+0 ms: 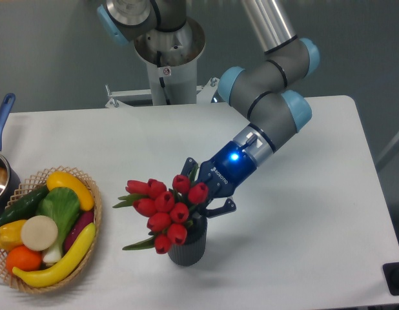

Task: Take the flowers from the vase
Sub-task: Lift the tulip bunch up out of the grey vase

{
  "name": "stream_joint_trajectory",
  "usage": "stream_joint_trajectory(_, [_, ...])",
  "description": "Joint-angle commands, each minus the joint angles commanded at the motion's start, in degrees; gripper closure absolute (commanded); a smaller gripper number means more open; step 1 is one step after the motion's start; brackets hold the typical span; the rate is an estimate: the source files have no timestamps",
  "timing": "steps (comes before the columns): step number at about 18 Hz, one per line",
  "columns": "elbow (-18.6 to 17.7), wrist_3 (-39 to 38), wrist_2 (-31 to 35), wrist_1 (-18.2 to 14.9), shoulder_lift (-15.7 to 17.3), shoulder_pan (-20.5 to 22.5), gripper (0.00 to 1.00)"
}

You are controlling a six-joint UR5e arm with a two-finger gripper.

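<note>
The flowers (162, 208), a bunch of red tulips with green leaves, stand in the vase (187, 248), a small dark ribbed cup at the front middle of the white table. The heads lean to the left. My gripper (201, 191) reaches in from the upper right, level with the top of the bunch. Its two fingers are spread, one above the heads and one (223, 208) below right, beside the vase rim. The fingertips are partly hidden behind the tulip heads. The stems are hidden.
A wicker basket (98, 208) of toy vegetables and fruit sits at the front left. A pot with a blue handle (2, 115) stands at the left edge. The robot's base (168, 61) is at the back middle.
</note>
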Motion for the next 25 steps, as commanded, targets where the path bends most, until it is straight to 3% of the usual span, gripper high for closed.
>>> stream_joint_trajectory(2, [0.35, -0.53, -1.50, 0.00, 1.40, 0.79, 0.63])
stream_joint_trajectory(12, [4.92, -8.00, -5.28, -0.09, 1.50, 1.23, 0.63])
stream_joint_trajectory(25, [6.85, -13.36, -7.12, -0.09, 2.55, 2.29, 0.62])
